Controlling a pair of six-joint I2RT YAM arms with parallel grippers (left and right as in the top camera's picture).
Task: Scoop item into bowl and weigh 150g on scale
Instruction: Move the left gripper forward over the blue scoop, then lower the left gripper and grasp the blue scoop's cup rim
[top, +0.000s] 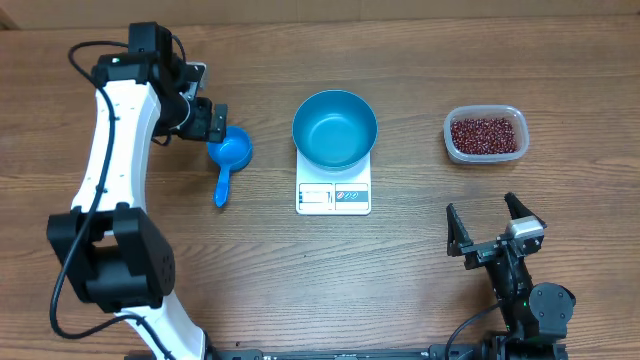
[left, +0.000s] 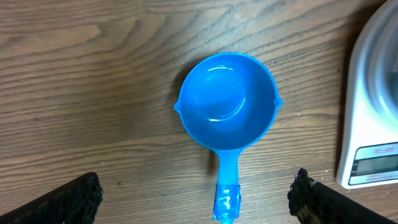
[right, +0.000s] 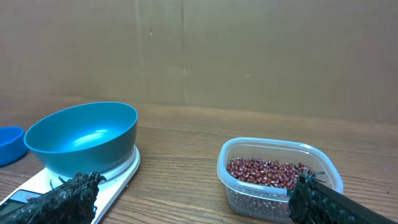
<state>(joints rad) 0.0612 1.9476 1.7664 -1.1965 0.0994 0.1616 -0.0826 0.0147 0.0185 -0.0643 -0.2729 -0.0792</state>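
My left gripper (left: 194, 188) hangs wide open above the small blue scoop (left: 227, 102), which lies empty on the worktop (left: 93, 93) just beside the white scale (top: 333, 196). The blue bowl (top: 335, 128) sits empty on that scale. My right gripper (right: 196, 186) is open too, facing the clear tub (right: 231, 163) of red-brown beans (right: 264, 172), which stands well apart from the scale.
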